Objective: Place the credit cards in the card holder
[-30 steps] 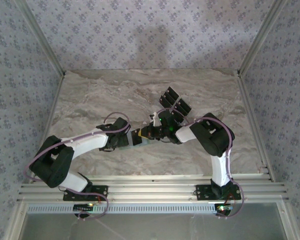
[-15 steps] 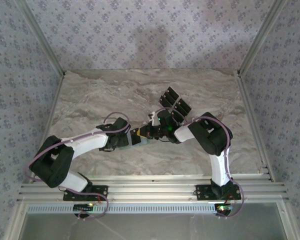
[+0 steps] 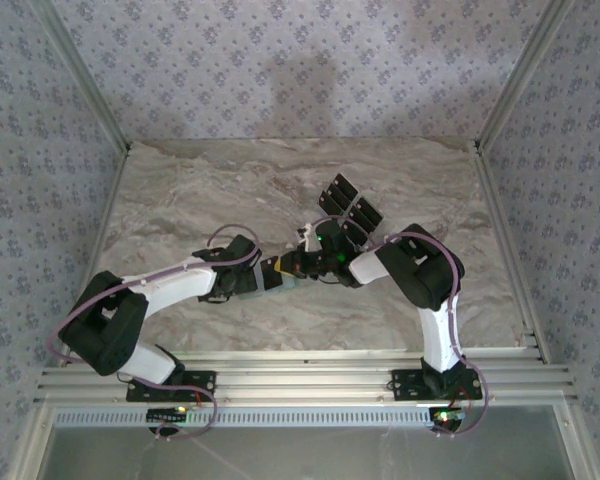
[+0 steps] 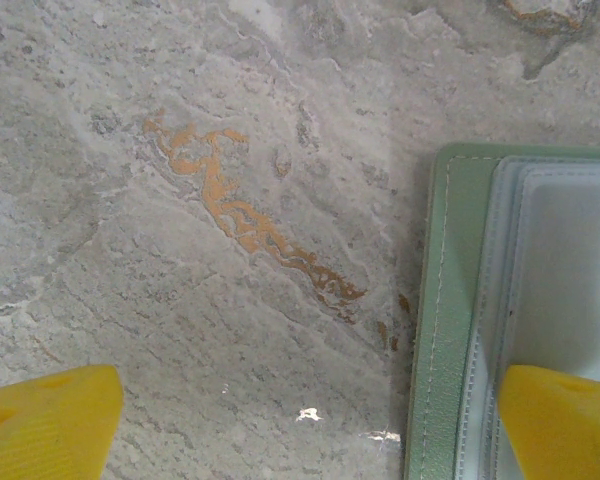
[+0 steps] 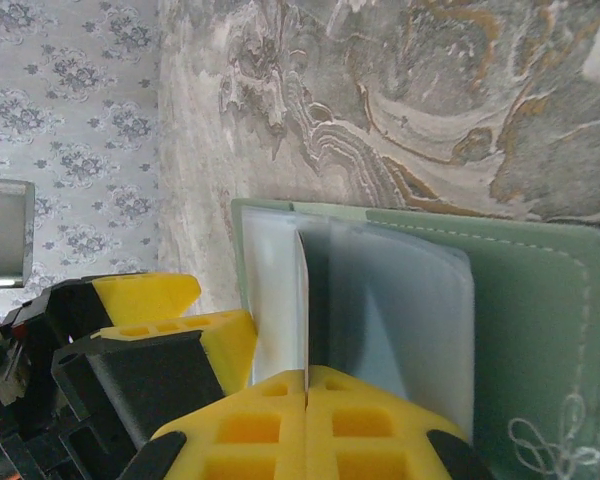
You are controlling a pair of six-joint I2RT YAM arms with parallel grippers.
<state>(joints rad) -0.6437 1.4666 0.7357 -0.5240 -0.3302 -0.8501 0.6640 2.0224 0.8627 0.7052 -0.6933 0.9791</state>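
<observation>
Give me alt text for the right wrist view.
The right claw is shut on a thin sheet standing edge-on over the open green card holder on marble; the left claw's yellow finger sits at its left edge.

The table [image 4: 230, 150] looks like smooth, matt grey stone with rust-orange veins, and the rail [image 3: 300, 378] at its near edge is of pale ribbed metal with a dull shine. The card holder [image 4: 442, 300] has a cover of matt, pale green, leather-like material with a stitched seam, and its inner sleeves [image 5: 400, 320] are of thin, cloudy, slightly glossy plastic. The fingers [image 5: 270, 405] of the right gripper [image 5: 305, 385] are of matt yellow plastic.
</observation>
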